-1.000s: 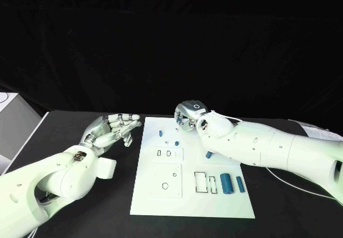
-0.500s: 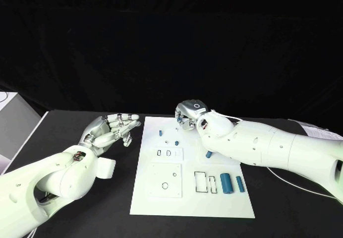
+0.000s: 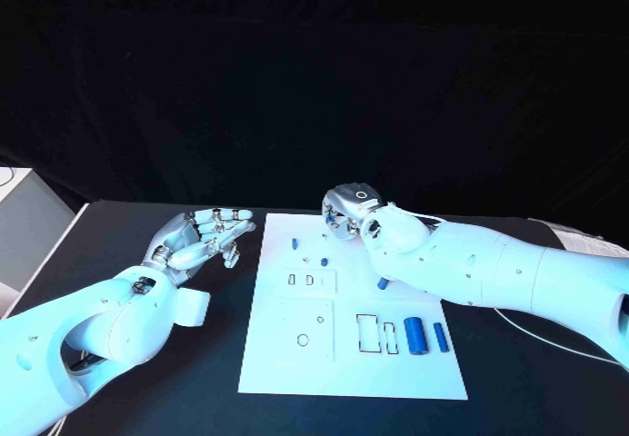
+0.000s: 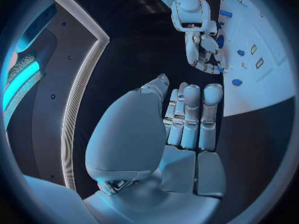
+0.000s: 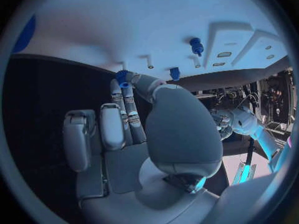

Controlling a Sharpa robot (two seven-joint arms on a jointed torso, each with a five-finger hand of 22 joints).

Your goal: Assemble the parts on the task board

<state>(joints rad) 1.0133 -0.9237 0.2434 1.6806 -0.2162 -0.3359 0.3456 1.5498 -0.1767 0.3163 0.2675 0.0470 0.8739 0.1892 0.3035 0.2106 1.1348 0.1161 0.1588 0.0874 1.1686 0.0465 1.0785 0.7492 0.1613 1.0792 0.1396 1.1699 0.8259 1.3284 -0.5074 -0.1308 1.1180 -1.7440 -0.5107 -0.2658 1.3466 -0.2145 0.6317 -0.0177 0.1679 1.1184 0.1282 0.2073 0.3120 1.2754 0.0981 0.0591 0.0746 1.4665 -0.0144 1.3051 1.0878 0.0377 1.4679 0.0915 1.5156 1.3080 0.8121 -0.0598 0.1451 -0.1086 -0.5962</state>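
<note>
Still, right hand (image 3: 347, 214) holds blue part (image 5: 121, 77).

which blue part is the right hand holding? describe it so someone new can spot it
Start at the white task board in the middle of the black table, then go to its far edge, where the right robot hand is. The small blue gear-like part is pinched at its fingertips. Unlike the other blue parts, it is held in the hand.
</note>
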